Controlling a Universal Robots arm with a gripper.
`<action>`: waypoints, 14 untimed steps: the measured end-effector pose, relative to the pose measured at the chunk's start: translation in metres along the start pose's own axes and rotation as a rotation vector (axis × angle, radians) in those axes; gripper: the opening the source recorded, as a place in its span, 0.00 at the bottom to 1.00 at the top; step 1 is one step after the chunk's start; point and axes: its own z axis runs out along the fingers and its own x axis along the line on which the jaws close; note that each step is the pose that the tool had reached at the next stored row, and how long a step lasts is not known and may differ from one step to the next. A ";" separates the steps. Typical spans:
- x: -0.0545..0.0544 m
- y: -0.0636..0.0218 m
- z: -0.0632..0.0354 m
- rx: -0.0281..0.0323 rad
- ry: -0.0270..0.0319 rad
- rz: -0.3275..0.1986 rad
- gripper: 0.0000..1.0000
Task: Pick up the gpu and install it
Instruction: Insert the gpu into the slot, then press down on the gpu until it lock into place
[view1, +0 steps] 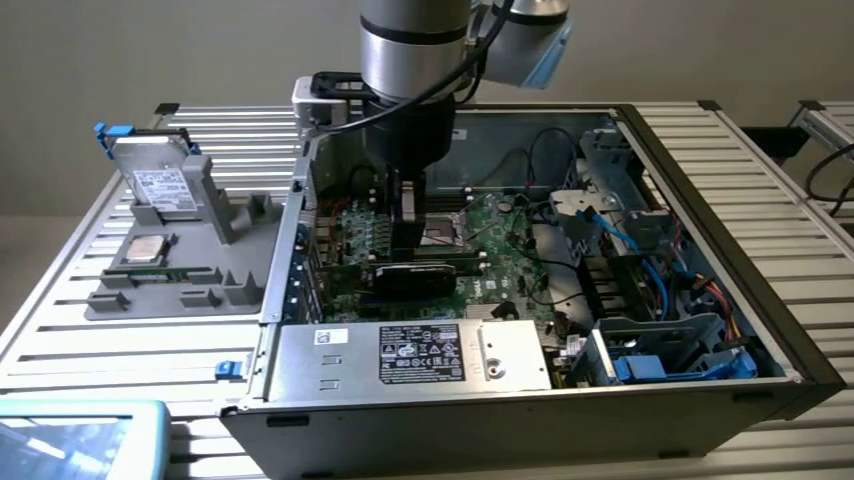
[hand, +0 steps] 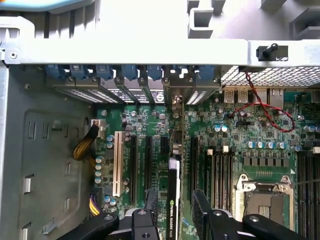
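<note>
While we look down from the wrist, the gpu (hand: 173, 200) stands on edge in a slot of the green motherboard (hand: 240, 130), its long axis running from the gripper (hand: 172, 220) toward the case's rear wall (hand: 125, 50), bracket end at the blue slot clips (hand: 130, 72). We see the fingers (hand: 202, 212) spread wide either side of the card, not pressing it. From the exterior view, the card (view1: 420, 272) lies crosswise below the arm (view1: 414, 60), with a hard drive (view1: 160, 185) on a grey tray (view1: 174, 290) beside the case.

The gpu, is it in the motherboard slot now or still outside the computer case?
In. The gpu stands on edge among the motherboard slots, between the open claw fingers.
</note>
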 end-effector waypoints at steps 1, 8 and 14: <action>0.000 0.0000 -0.0002 0.0003 -0.0001 0.000 0.42; 0.000 0.0001 -0.0016 0.0023 -0.0001 0.000 0.33; 0.000 0.0041 -0.0013 0.0164 0.0009 0.001 0.12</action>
